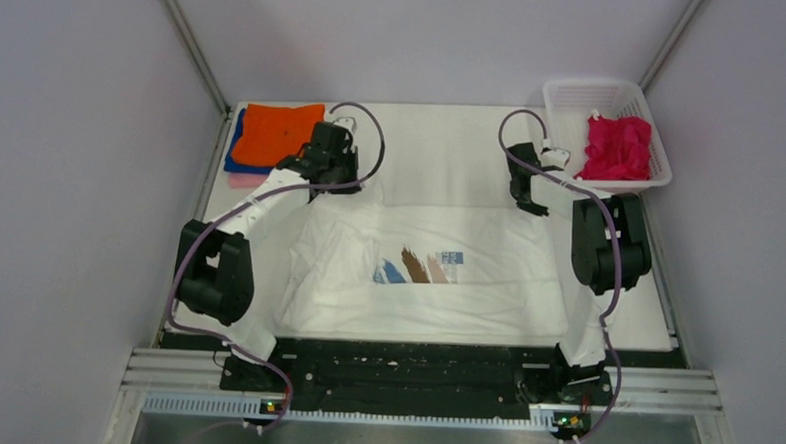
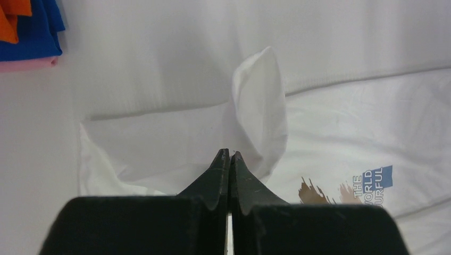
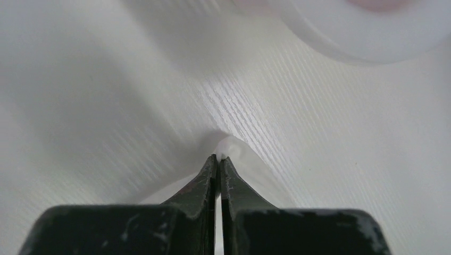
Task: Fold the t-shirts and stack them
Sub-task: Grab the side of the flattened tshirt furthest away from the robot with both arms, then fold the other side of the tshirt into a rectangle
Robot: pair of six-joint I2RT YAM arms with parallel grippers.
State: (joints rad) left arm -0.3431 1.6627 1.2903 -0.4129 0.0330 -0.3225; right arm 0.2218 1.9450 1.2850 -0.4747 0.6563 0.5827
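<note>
The white shirt (image 1: 347, 270) lies spread on the tabletop (image 1: 443, 134). It looks thin, limp and light, so it should sag and crease. It is best held at its far edge, where the left gripper (image 2: 230, 155) and right gripper (image 3: 218, 158) each pinch cloth.

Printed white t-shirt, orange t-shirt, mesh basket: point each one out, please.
printed white t-shirt (image 1: 417, 268): top external view, on its brush-stroke print.
orange t-shirt (image 1: 278, 134): top external view, middle of its folded top face.
mesh basket (image 1: 574, 110): top external view, bare mesh at its far end.
</note>
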